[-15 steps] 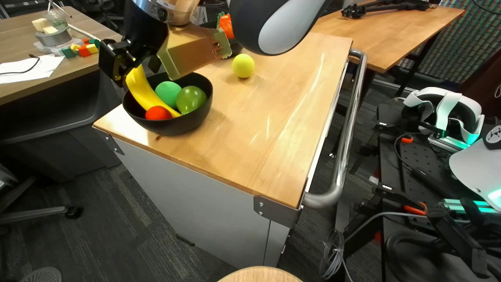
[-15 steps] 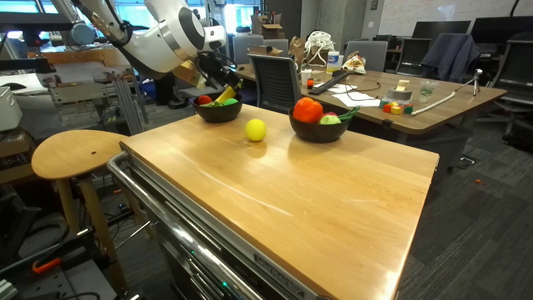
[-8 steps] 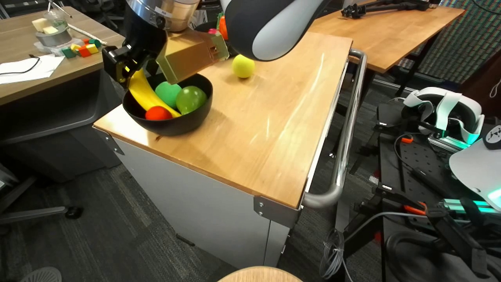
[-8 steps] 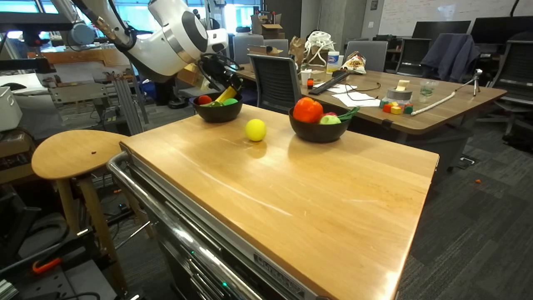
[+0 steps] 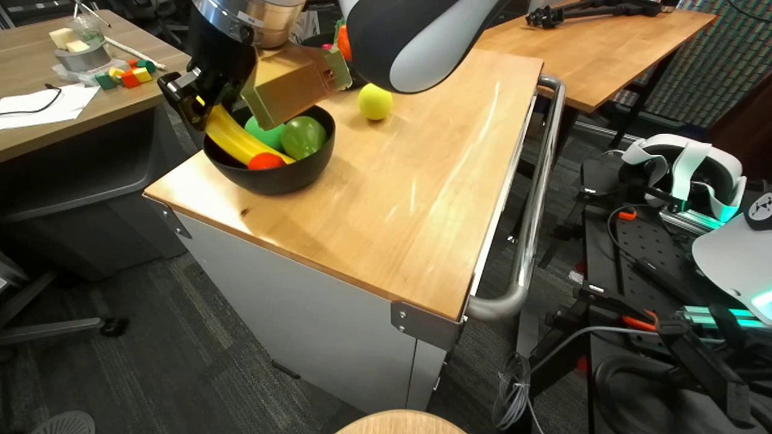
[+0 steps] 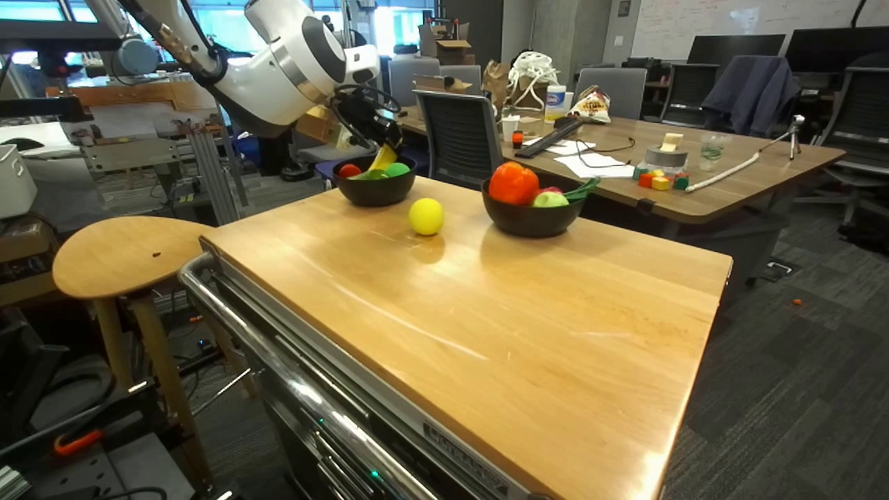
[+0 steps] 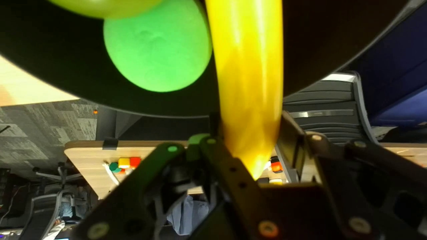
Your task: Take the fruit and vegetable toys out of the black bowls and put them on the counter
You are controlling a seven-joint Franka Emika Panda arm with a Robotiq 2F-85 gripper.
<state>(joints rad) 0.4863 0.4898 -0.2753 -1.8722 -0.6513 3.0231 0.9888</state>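
In the black bowl (image 5: 280,181) below my tool (image 7: 251,125), the yellow banana (image 7: 250,73) leans with its upper end standing past the rim, and I have that end pinched. The wrist view shows me a finger (image 7: 293,133) against each flank of its smooth, shiny skin; in both exterior views the dark tool mostly covers that grip. Beside the banana lies a matte, rounded mint-green toy (image 7: 158,50), and next to it a glossier, deeper green toy (image 5: 303,137), cut by the wrist view's edge. Both exterior views add a smooth red toy (image 5: 266,161) in the same bowl, outside what the wrist camera takes in. Out on the polished, pale wooden tabletop (image 6: 444,298), a yellow ball-shaped toy (image 6: 426,217) sits apart from the bowl. In an exterior view I can make out a second black bowl (image 6: 531,223) with a bulbous orange-red toy (image 6: 514,183), a pale green toy (image 6: 551,200) and dark green stalks (image 6: 583,189) reaching over its rim; in an exterior view the white-and-black arm (image 5: 428,54) hides most of that load. A shiny tubular metal handle (image 5: 538,193) runs along the tabletop's edge.
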